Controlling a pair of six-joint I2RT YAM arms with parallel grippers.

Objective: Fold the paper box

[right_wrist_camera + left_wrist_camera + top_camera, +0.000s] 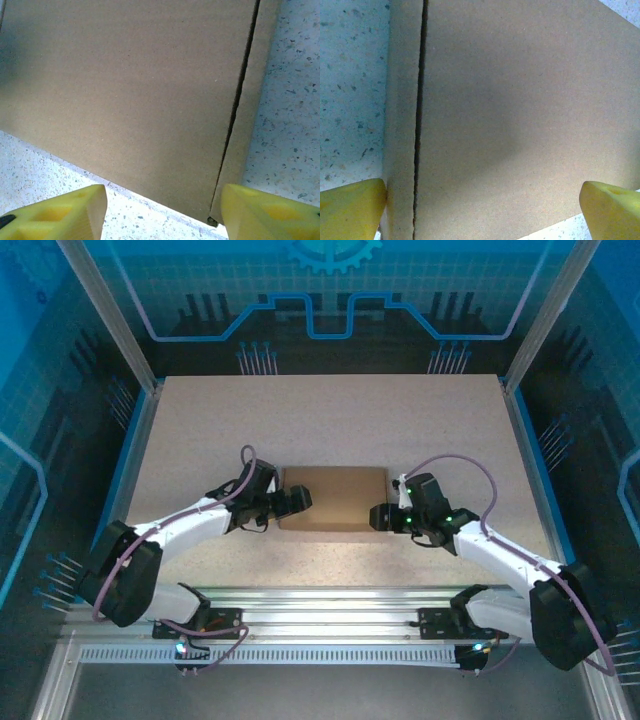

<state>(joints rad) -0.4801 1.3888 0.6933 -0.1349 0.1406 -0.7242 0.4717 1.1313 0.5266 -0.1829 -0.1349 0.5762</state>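
Centrally, paper box (335, 497) closed, on table (330, 420)

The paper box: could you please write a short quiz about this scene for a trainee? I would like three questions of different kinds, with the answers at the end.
1. True or false: the paper box stands upright on one end.
2. In the top view, where does the box lie? A) between the left arm and the right arm; B) on the metal rail; C) at the table's far edge.
3. In the right wrist view, along which side of the picture does the box's dark seam run?
Key: 1 false, it lies flat. 2 A. 3 the right side.
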